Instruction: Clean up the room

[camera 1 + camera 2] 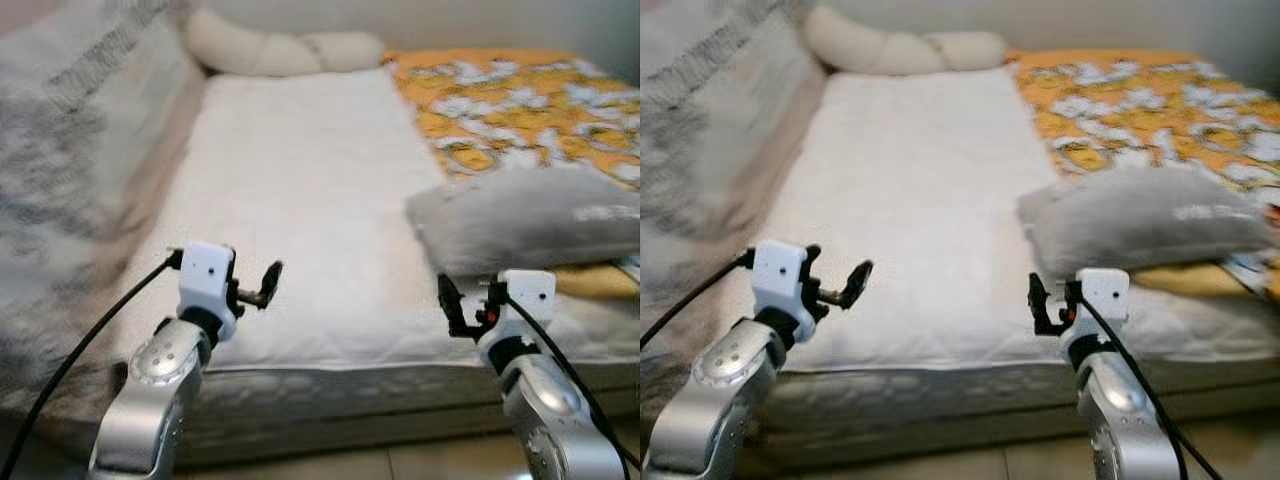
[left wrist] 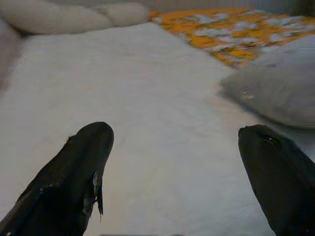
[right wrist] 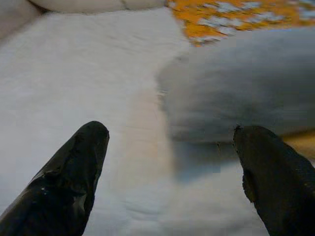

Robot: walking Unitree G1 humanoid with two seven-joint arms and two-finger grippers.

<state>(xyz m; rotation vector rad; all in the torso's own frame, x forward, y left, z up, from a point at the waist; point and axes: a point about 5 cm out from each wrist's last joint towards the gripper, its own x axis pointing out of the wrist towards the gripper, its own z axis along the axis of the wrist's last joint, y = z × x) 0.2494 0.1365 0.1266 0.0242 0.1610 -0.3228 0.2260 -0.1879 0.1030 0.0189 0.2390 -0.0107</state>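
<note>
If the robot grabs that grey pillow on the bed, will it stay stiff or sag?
The grey pillow looks plump and soft, so it would probably sag around the right gripper. It likely weighs little for its bulk. Lying flat on the mattress, it should slide rather than roll.

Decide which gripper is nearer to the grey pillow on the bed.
Right. The right gripper hangs open just below the grey pillow's near edge; the left gripper, also open, is across the white mattress, well to the pillow's left.

Both arms raised forward, fingers (image 2: 74, 182) spread — empty
</note>
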